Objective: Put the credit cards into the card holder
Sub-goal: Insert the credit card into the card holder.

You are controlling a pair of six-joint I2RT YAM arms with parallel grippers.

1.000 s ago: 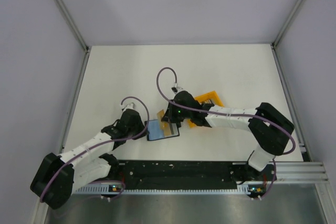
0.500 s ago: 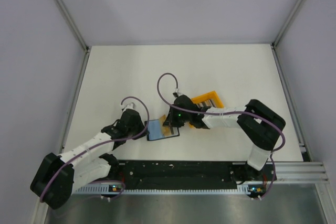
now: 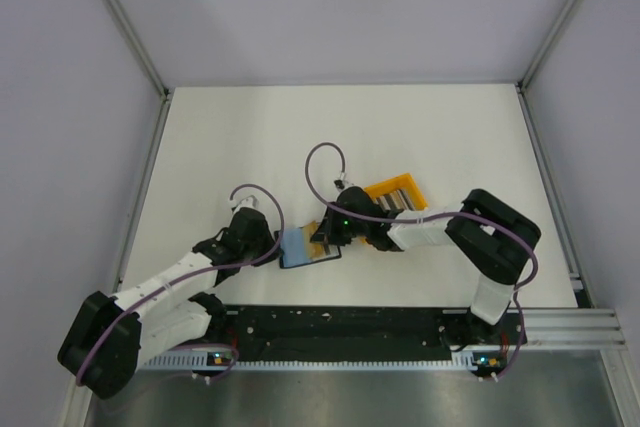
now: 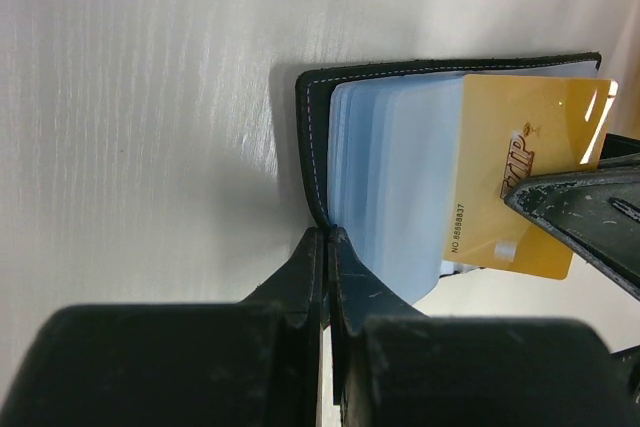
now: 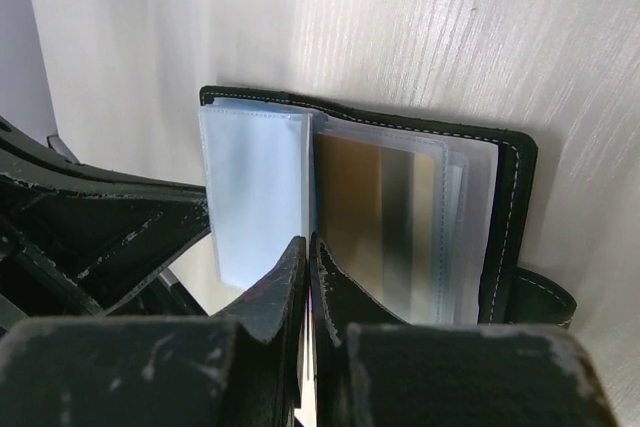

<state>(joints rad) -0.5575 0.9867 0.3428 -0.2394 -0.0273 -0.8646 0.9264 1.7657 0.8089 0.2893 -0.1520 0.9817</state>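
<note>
The black card holder lies open on the table between both grippers, its pale blue sleeves fanned up. My left gripper is shut on the holder's black cover edge. My right gripper is shut on a gold credit card, which lies over the sleeves with one end among them. Seen from the right wrist, this card is edge-on between the jaws, and the holder shows a gold sheen in its sleeves. More credit cards stand as a striped row behind the right wrist.
The striped cards sit in an orange bin just right of and behind the right gripper. The left gripper is on the holder's left side. Grey walls and metal rails frame the white table.
The right gripper has moved down with the gold card, lowering it over the holder's sleeves. The left gripper has kept its hold and place.
</note>
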